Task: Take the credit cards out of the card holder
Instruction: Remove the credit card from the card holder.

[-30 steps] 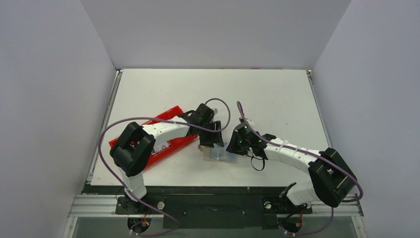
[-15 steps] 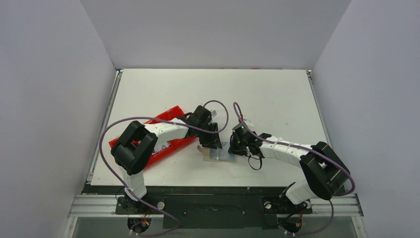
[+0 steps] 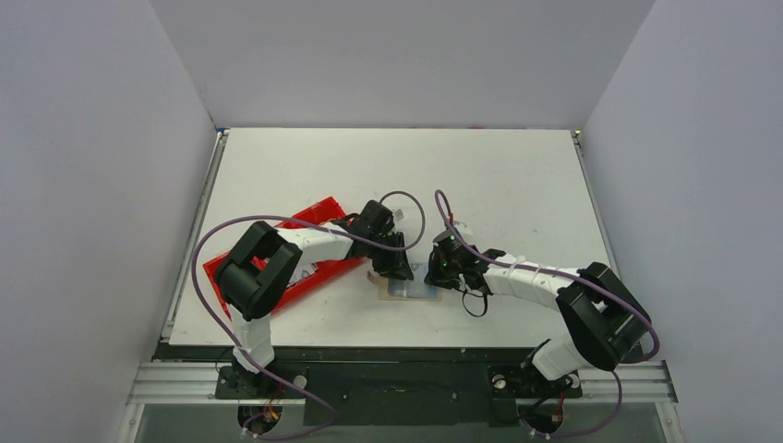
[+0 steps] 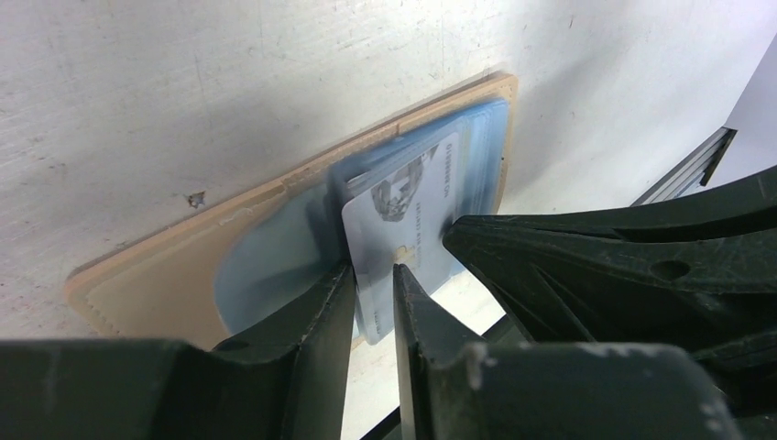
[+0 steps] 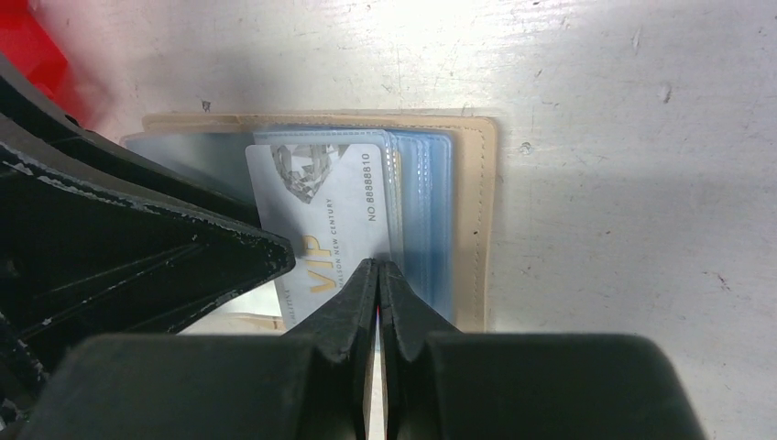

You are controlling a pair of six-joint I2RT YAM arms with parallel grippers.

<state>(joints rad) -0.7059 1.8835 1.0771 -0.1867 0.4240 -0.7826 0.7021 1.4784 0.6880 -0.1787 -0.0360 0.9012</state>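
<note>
One card holder (image 5: 475, 220), open flat on desk (image 3: 499, 185), lower centre of top view. One white-grey card (image 5: 330, 197) with VIP print lying on top; light blue clear plastic sleeves stacked beneath, number unclear. Left gripper (image 4: 371, 275) narrowly open, tips either side of white-grey card's corner; clamped or not, cannot tell. Right gripper (image 5: 377, 266) fully closed, tips at same card's near edge. One red tray (image 3: 319, 214) left of holder.

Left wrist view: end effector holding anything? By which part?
Pale printed card: near edge between jaws of the left end effector; whether clamped can't be told.
</note>
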